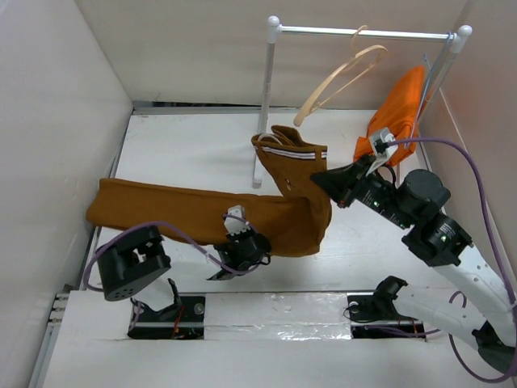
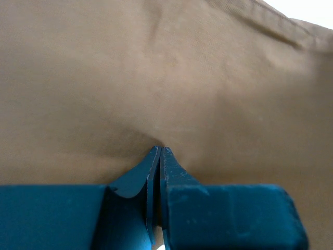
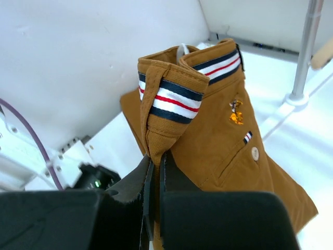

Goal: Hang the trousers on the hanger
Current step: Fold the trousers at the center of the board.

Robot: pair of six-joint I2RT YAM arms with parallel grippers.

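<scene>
Where the two arms are bolted at the near edge, the overhead view shows the left end effector (image 1: pixel 252 245) reaching onto the near edge of the trousers (image 1: pixel 194 206), about midway along the legs. Its own camera adds what the overhead cannot: the left end effector (image 2: pixel 158 152) has its blue fingers pressed together, with a small pucker of brown cloth (image 2: pixel 166 78) pinched at their tips.

Beyond it, the legs lie flat across the white surface (image 1: pixel 186 153), running out to the left. The waist end is lifted off the surface on the right, where the right end effector (image 1: pixel 321 178) grips it. The right wrist camera shows the right end effector (image 3: pixel 155 156) closed on a folded corner of the striped waistband (image 3: pixel 171 99), so the trousers (image 3: pixel 218 151) stand up from there. A pale button (image 3: pixel 255 153) and a small embroidered badge show only in this view.

Farthest back stands one white rail (image 1: pixel 363 32). One wooden hanger (image 1: pixel 339 77) hangs tilted from it, bare, its lower end close to the trousers' waist. One orange garment (image 1: pixel 400 109) hangs at the rail's right end.
</scene>
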